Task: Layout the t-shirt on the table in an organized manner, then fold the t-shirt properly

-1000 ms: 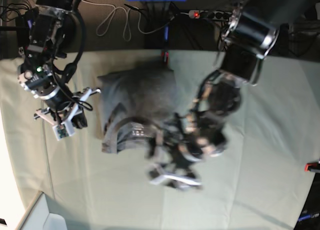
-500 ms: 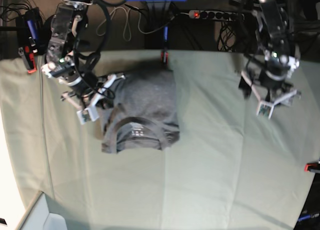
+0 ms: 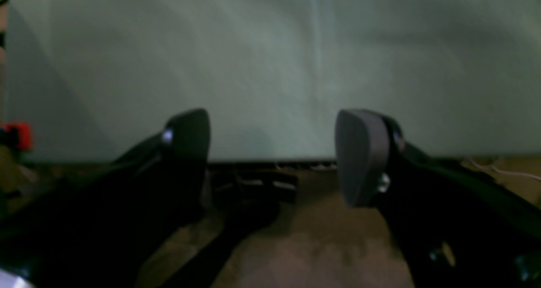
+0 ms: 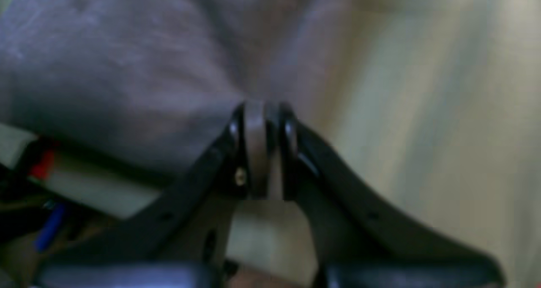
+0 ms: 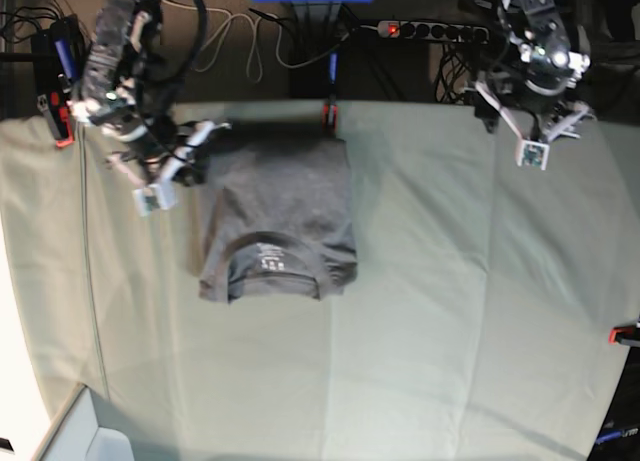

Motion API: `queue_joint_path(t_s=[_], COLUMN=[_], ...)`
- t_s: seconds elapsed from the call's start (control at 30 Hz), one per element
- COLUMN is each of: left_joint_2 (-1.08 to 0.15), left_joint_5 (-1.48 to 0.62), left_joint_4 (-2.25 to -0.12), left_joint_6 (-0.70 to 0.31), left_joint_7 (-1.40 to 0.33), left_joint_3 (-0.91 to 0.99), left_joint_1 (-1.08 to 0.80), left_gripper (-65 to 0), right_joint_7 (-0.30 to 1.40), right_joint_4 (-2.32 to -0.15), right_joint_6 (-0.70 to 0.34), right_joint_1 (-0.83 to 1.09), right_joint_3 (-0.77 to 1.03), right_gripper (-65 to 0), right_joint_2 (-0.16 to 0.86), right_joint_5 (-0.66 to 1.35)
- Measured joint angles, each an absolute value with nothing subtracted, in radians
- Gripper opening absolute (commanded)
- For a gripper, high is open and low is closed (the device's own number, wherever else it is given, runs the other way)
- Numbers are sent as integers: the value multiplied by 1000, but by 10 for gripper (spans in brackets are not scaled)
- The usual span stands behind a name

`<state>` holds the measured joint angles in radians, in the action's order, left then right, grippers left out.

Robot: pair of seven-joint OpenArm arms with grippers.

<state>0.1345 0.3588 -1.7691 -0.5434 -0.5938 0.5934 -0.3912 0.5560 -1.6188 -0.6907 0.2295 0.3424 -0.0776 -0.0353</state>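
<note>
T-shirt (image 5: 280,221) lay folded compact, collar toward me. Right gripper (image 5: 185,151) clenched at its far corner, seemingly empty; left gripper (image 5: 530,121) hung released, well off, likely finished.

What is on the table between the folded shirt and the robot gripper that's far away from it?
Nothing: only bare pale green table cloth lies between the t-shirt and the left gripper, as the base view shows.

dark grey t-shirt (image 5: 280,206), pale grey-green table (image 5: 450,311)
</note>
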Motion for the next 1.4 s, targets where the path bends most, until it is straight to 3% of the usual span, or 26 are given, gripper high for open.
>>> queue_joint_path(t_s=[0.1,0.4,0.57,0.63,0.77,1.03,1.17,1.27,1.4], left_joint_2=[159,157,161,151,159,25,-97,-154,-152], left_joint_5=[358,267,130,123,132,115,130,150,181], left_joint_4=[-1769,-1726,-1621,-1535,-1314,-664,-196,-15,-15], left_joint_6=[-544,-544,-540,-533,-526,-519,-390,-275,-97], left_joint_7=[-592,-585,-577,-580,-567,-127,52,239,258], left_joint_3=[593,590,656,668,667,666,664,591,481], left_joint_1=[-427,-554,-595,-586,-499,-295,-149,-65,-41], left_gripper=[-302,-650,-648,-648,-650,-650,-650,-649,-649], right_joint_7=[550,557,548,551,547,378,169,-92,-332], right_joint_4=[-1733,-1900,-1861,-1795,-1627,-1123,-788,-504,-229], right_joint_6=[-691,-691,-689,-691,-691,-687,-684,-550,-293], right_joint_1=[281,485,598,611,575,420,335,258,187], right_joint_3=[339,409,458,442,437,440,440,436,437], right_gripper=[-610,-610,-616,-650,-650,-650,-650,-650,-650], right_joint_2=[-78,-105,-133,-130,-118,-44,-25,-13,47], right_joint_5=[-28,-25,-28,-26,-24,-38,-186,-294,-406])
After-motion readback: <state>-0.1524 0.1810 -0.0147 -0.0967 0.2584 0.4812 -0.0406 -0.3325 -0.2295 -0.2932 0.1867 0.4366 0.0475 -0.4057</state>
